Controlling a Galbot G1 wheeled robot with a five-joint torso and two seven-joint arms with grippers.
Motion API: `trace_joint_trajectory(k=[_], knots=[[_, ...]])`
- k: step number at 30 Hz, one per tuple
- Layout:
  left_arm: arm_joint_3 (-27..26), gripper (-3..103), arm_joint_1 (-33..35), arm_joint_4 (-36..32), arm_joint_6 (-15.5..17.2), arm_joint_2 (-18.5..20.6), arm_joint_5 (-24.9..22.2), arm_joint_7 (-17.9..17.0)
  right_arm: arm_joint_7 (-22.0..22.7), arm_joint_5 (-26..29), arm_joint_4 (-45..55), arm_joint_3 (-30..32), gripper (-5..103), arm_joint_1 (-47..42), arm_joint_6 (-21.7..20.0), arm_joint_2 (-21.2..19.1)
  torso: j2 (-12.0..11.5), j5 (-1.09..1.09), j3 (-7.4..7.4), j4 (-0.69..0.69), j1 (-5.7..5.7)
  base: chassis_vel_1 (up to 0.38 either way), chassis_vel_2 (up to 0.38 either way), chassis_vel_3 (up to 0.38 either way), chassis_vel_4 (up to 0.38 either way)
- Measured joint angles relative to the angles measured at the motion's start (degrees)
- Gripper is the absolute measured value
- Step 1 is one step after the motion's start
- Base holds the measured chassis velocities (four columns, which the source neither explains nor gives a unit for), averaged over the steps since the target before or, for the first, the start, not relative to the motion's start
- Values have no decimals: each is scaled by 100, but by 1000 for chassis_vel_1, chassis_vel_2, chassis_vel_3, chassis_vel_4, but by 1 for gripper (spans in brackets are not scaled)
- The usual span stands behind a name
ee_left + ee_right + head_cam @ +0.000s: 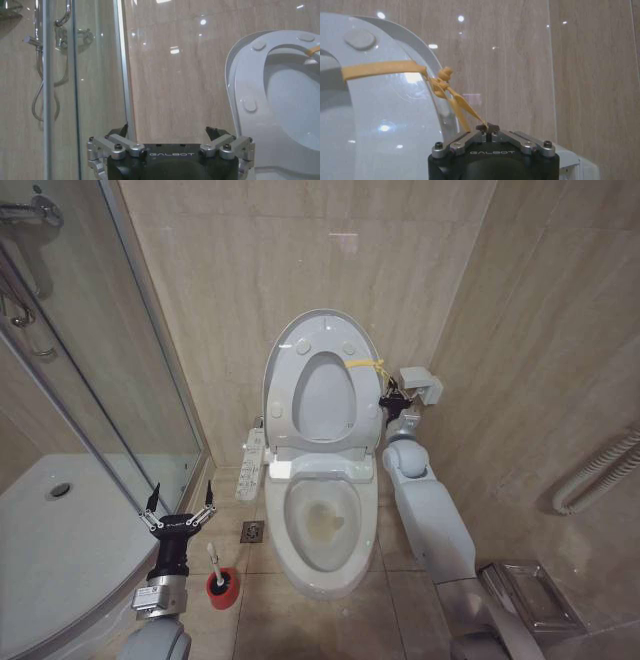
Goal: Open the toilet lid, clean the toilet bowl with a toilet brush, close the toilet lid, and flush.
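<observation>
The toilet lid (325, 395) stands upright against the wall, with the ring seat (283, 385) raised flat against it. A yellow strap (362, 364) is tied around the seat's right side. My right gripper (392, 392) sits beside that side and is shut on the strap's loose end (462, 112). Below lies the open toilet bowl (322, 520) with a yellowish stain. The toilet brush (214, 563) stands in its red cup (222, 588) on the floor to the left of the bowl. My left gripper (182, 492) hangs open just above and left of the brush handle, holding nothing.
A glass shower enclosure (100, 380) with a white tray (40, 550) crowds the left. A white control panel (252, 465) juts from the seat's left side, above a floor drain (252, 531). A wall box (422, 385), a ribbed hose (600, 475) and a metal tray (530, 595) are on the right.
</observation>
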Motion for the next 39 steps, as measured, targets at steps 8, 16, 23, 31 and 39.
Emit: trace_joint_trajectory(k=[8,16,23,31,39], knots=[[1,100,0,0,0,0,0,1,-4,101,235,36,1,-168,-45,-264,0,2,1,0,1,0,0,0,0],[1,100,0,0,0,0,0,1,24,107,349,192,1,-260,-82,-401,0,0,0,1,1,0,0,0,0],[1,100,0,0,0,0,0,1,73,-173,337,374,1,-359,4,-551,0,-1,0,1,1,0,0,0,0],[0,100,0,0,0,0,0,1,96,17,572,362,1,-509,-81,-562,0,0,0,-6,1,0,0,0,0],[0,100,0,0,0,0,0,1,106,113,936,343,27,-691,-178,-622,-1,3,1,-10,1,0,0,0,0]])
